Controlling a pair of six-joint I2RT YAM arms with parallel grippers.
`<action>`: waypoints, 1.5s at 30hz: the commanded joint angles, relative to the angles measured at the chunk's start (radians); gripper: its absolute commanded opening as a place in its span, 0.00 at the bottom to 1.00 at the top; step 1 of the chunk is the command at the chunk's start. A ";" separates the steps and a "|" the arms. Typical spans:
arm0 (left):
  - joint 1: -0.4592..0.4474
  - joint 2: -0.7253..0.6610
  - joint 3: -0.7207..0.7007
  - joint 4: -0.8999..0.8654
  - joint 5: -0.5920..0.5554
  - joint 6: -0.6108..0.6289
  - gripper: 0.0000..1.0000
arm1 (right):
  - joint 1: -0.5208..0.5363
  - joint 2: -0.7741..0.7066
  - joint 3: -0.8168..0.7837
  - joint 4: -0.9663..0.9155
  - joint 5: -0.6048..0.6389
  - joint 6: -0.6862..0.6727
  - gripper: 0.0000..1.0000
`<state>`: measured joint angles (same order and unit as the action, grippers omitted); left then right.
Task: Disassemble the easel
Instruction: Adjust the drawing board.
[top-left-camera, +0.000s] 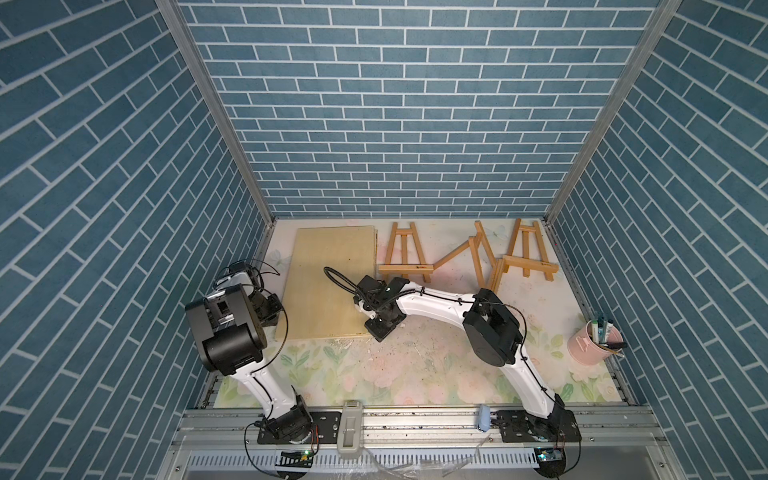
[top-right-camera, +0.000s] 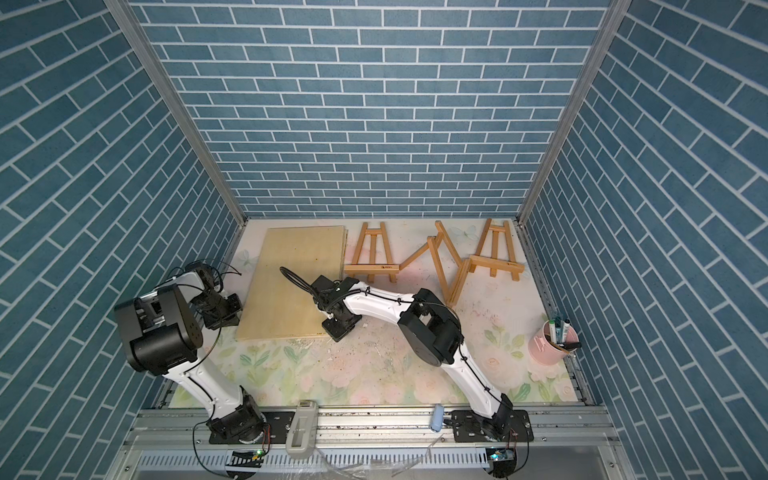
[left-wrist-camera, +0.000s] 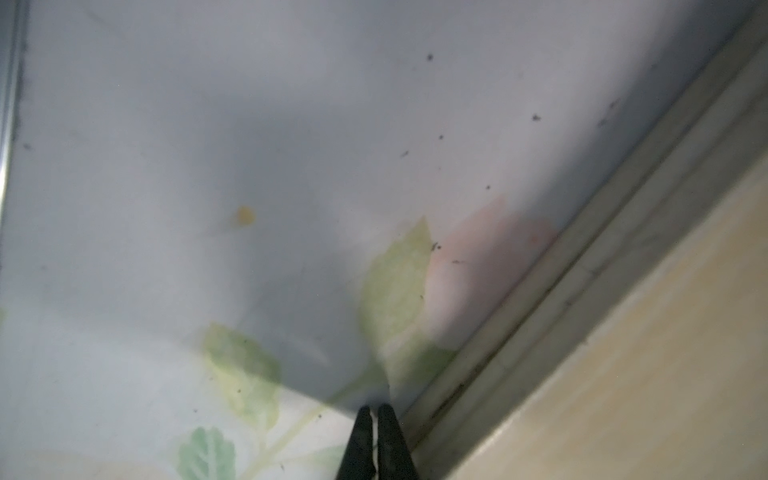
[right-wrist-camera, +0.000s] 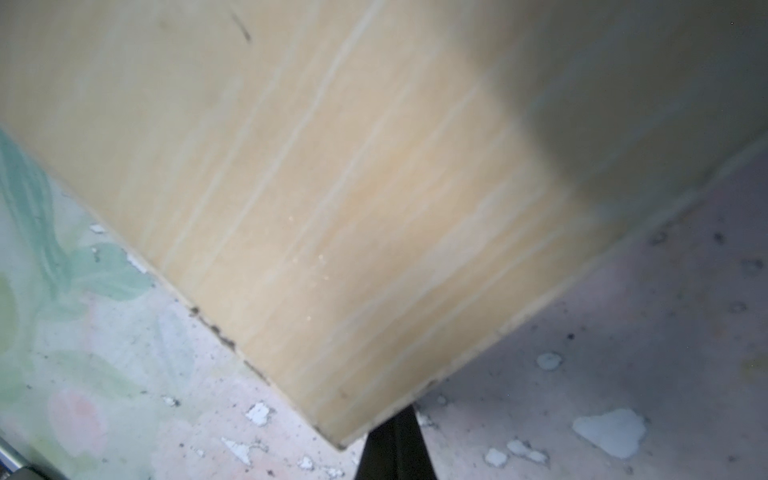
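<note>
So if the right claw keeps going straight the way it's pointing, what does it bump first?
Most likely the wooden board. The right gripper, shut, has its tips right at the board's corner, which partly hides them; whether they'd slide under or hit its edge is unclear.

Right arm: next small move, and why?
Probably lift the right gripper and swing it toward the nearest easel: its fingers are shut at the wooden board's near corner, and that easel lies untouched by the back wall.
</note>
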<state>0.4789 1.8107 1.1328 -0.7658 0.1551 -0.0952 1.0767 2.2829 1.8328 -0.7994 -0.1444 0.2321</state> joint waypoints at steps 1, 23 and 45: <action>0.000 -0.025 -0.007 -0.031 -0.009 0.004 0.09 | -0.004 0.010 -0.020 0.045 -0.019 0.048 0.01; 0.001 -0.011 0.001 -0.033 0.004 0.011 0.09 | 0.000 0.033 0.016 0.071 -0.147 0.067 0.00; 0.002 -0.045 -0.008 -0.029 0.011 0.005 0.09 | -0.100 -0.161 -0.231 0.101 0.118 0.207 0.09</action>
<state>0.4824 1.7962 1.1328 -0.7681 0.1394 -0.0933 1.0138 2.1818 1.6592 -0.6979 -0.1326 0.3725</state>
